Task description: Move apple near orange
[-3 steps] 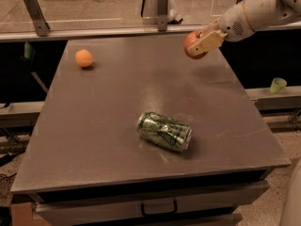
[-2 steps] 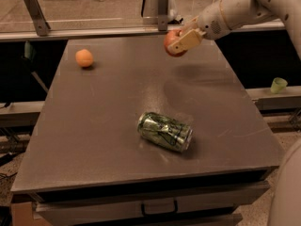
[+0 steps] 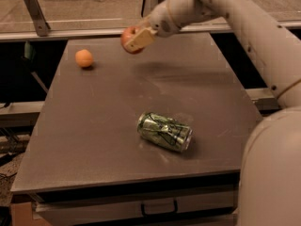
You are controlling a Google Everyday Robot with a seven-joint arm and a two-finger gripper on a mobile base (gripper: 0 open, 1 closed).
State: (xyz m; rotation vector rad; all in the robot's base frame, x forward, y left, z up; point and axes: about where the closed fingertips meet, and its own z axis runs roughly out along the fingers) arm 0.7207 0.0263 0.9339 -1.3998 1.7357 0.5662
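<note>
- hand [image 3: 137, 39] clamped on apple [image 3: 126, 35], held in the air over far side of desk [image 3: 89, 126]
- orange [image 3: 84, 58] sits on desk, left of apple, not touching
- green can [image 3: 164, 132] lies on its side mid-desk; contents not visible

Dim warm light, perhaps overhead; soft shadow on the table [image 3: 94, 126] beneath the claw [image 3: 133, 39] and apple [image 3: 126, 35] aloft.

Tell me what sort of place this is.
Probably a robot test lab: a grey table with a drawer, a dented green can, and the pincer holding a round red apple above the far side.
</note>
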